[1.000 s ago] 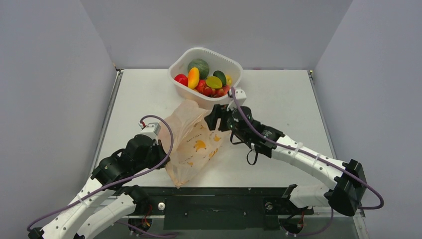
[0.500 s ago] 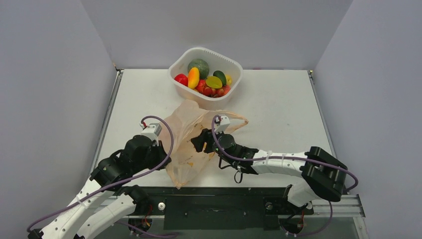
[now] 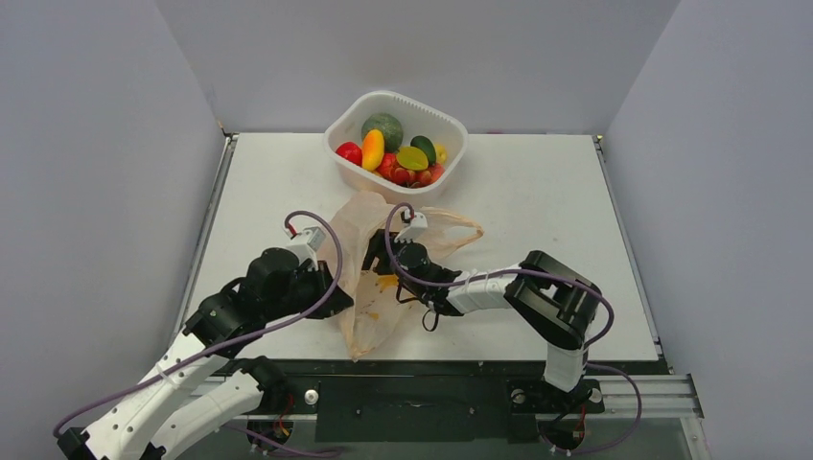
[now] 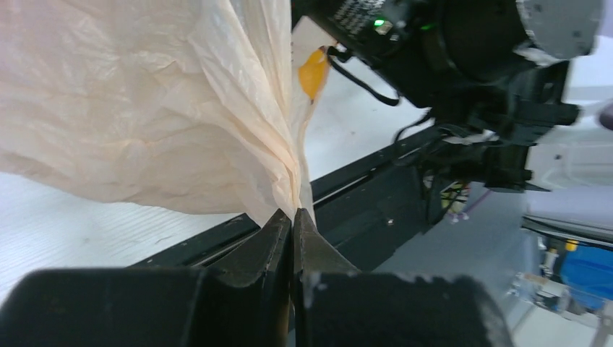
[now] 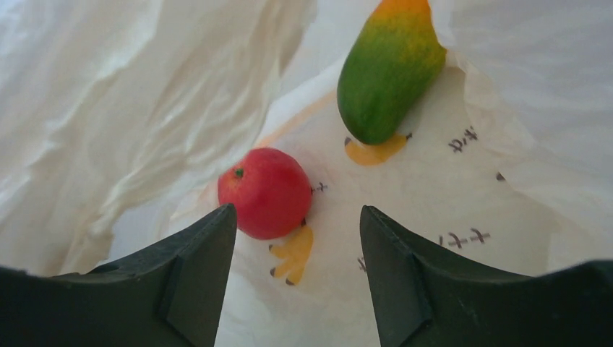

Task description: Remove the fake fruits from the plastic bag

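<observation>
The thin translucent peach-orange plastic bag (image 3: 369,287) lies toward the near edge of the white table (image 3: 537,211). The left gripper (image 4: 293,214) is clamped on a fold at the bag's left side. The right gripper (image 5: 298,211), spread wide, sits inside the bag facing a round glossy red fake fruit (image 5: 265,192) and a green-and-orange oblong fake fruit (image 5: 387,76).

We note bright, even light, soft shadows; the plastic bag (image 5: 144,108) looks washed-out; left wrist foreground blurred.

Peach bag (image 3: 368,226), red fruit (image 5: 266,192), green-orange fruit (image 5: 389,72)
</observation>
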